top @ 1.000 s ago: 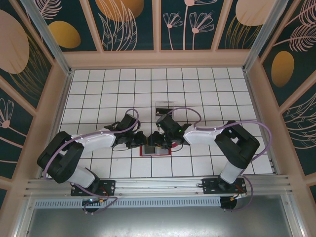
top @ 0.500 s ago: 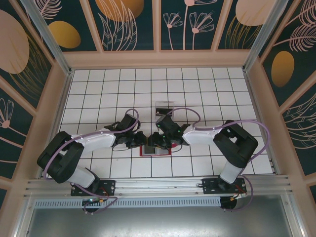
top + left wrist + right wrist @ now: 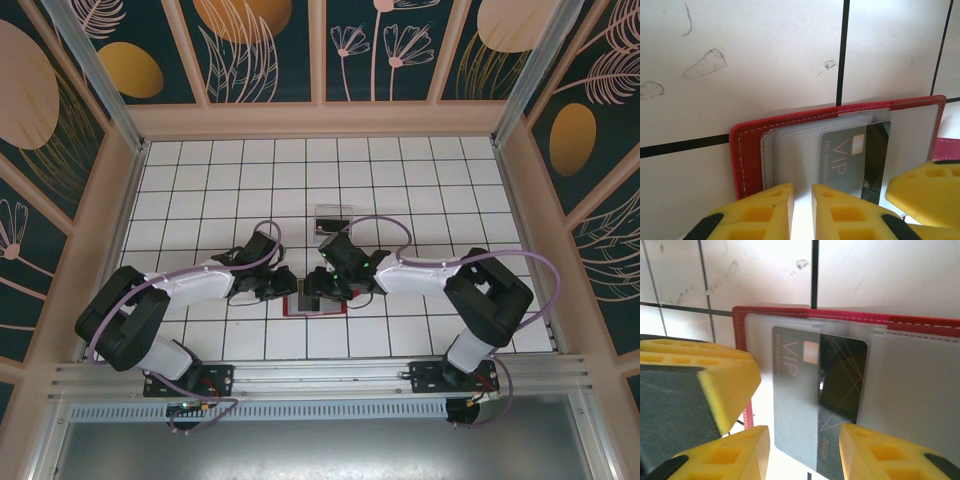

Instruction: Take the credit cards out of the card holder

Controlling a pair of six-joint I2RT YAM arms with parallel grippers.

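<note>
**Right wrist view: VIP card lined up for the pull**

Right gripper (image 3: 805,460) spread apart, straddling the near end of the credit card (image 3: 805,390). Left gripper (image 3: 802,210) drawn almost together, only a thin slit between the pads, at the edge of the card holder (image 3: 747,150), which lies open flat between both arms. Best to close on the card's free end, draw straight along the pocket, and press the holder down with the left. Printed: "VIP"; below it a small line starting "NO", rest illegible. Farther off, a clear tray (image 3: 333,212).

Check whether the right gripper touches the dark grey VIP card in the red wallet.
Cannot tell. Right wrist view: the open right gripper straddles the dark grey VIP card; no contact or gap shows plainly.
</note>
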